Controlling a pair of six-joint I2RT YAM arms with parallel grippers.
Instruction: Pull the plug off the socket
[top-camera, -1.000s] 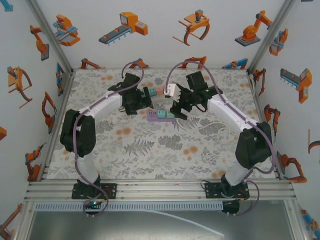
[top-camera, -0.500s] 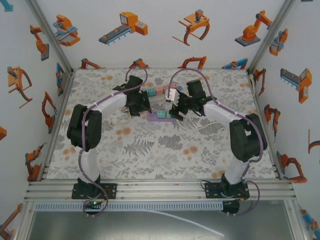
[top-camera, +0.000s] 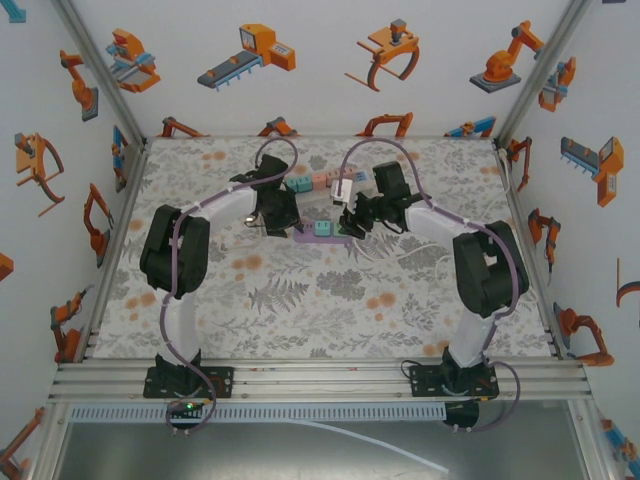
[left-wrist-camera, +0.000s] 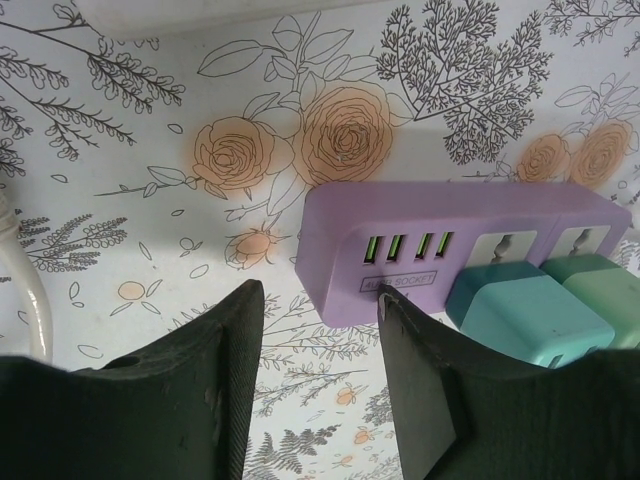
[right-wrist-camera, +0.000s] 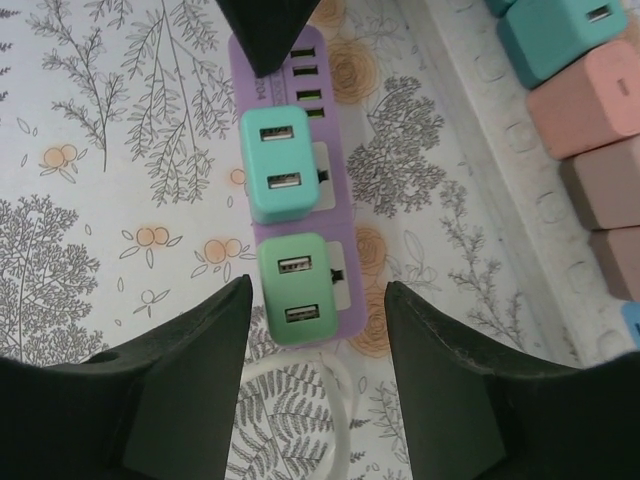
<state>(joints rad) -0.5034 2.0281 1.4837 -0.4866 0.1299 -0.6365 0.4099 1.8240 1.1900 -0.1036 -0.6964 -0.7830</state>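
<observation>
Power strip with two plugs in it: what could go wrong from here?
The left gripper is open at the USB end of the power strip, not clamping it, so the strip may lift with a plug. The right gripper, open, straddles the green plug; the neighbouring teal plug could get bumped.

Overhead view across the whole table (top-camera: 300, 310); both wrist views close over the shared purple socket strip (left-wrist-camera: 450, 205).
</observation>
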